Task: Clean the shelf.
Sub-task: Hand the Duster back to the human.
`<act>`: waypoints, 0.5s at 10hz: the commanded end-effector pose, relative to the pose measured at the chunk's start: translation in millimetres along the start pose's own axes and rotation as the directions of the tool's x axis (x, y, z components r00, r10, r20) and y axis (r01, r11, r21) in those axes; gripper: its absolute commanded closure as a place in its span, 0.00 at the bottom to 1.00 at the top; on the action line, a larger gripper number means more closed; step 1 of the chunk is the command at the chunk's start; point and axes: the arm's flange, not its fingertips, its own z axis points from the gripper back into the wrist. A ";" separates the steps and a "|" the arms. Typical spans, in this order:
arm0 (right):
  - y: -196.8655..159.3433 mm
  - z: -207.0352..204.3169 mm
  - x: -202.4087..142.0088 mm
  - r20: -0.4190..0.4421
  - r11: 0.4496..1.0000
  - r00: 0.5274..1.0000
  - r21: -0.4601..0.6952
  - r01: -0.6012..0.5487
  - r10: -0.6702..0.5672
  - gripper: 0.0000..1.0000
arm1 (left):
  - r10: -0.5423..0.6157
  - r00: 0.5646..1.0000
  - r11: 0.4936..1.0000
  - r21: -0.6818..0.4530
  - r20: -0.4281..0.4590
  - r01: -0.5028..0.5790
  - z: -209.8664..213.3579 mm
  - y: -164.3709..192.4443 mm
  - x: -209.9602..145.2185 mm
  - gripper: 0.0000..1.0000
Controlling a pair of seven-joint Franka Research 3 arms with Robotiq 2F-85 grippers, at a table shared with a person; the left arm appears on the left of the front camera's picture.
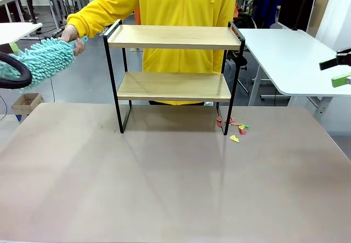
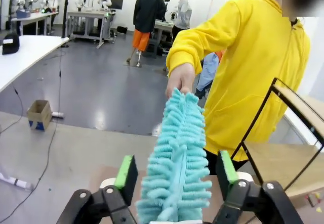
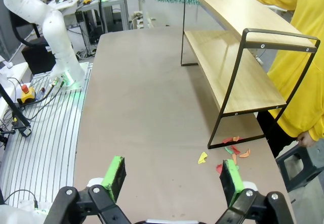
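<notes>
Between left tool (image 2: 174,181) pads: teal duster (image 2: 177,163), person's hand (image 2: 179,80) gripping end.

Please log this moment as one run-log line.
left gripper: open around duster | person's hand: holding duster | right gripper: open | shelf: bare

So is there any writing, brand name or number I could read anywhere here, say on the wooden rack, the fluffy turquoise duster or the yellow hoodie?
None can be read.
Two-tier rack with light wooden boards and black metal frame: no print.
Fluffy turquoise duster: no label.
Person's yellow hoodie: plain front.
Small brown cardboard box on the floor: a blue mark, too small to read.
Coloured paper scraps on the table: no writing.
</notes>
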 end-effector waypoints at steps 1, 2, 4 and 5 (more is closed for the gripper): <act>0.9 1.8 3.1 0.004 1.000 1.000 0.003 0.007 -0.007 0.00 | 0.102 0.994 0.994 -0.020 -0.030 -0.103 27.7 10.8 57.1 0.00; 0.9 1.8 3.1 0.004 1.000 1.000 0.003 0.007 -0.007 0.00 | 0.157 0.987 0.987 -0.033 -0.040 -0.158 35.0 20.7 83.4 0.00; 0.9 1.8 3.1 0.004 1.000 1.000 0.003 0.007 -0.007 0.00 | 0.253 0.967 0.966 -0.042 -0.024 -0.254 48.3 45.8 124.7 0.00; 0.9 1.8 3.1 0.004 1.000 1.000 0.003 0.007 -0.007 0.00 | 0.278 0.960 0.959 -0.042 -0.013 -0.279 54.6 57.8 137.0 0.00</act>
